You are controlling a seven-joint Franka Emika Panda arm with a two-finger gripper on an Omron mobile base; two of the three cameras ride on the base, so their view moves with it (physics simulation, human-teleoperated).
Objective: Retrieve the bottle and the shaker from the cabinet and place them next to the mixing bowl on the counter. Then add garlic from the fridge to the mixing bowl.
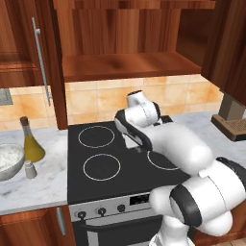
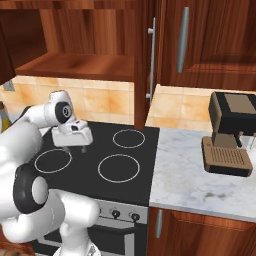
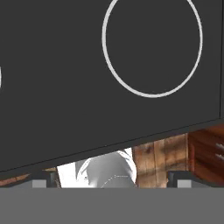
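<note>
The bottle (image 1: 31, 142) stood on the marbled white-grey tabletop (image 1: 33, 185) at the left, an olive-yellow cone with a thin dark neck and a brown stopper. Just in front of it sat the shaker (image 1: 30, 169), a stubby pale grey cylinder with a rounded cap, upright and close beside the bottle's base. To their left was the mixing bowl (image 1: 9, 161), round grey metal, its inside whitish and speckled; whether anything lay in it I couldn't tell. All three were grouped together on the stone, near but apparently not touching.

Above them hung the cabinet (image 1: 29, 53), dark reddish-brown wood with a strong grain, its long thin metal bar handle (image 1: 42, 60) running vertically. Beside it an open wooden shelf (image 1: 129, 65) showed bare planks over tan tiles.

The black stovetop (image 1: 115, 158) was flat and matte, marked with thin white rings, with knobs along its front edge. Off on the right stretch of tabletop stood a brown and black coffee machine (image 2: 229, 132) with a ribbed tray.

And the end effector (image 2: 75, 146) hung over the stovetop, pointing down, well away from the bottle and shaker. In the hand view its two dark fingertips (image 3: 41, 180) sat at opposite sides, spread wide apart, with nothing between them and nothing touched
</note>
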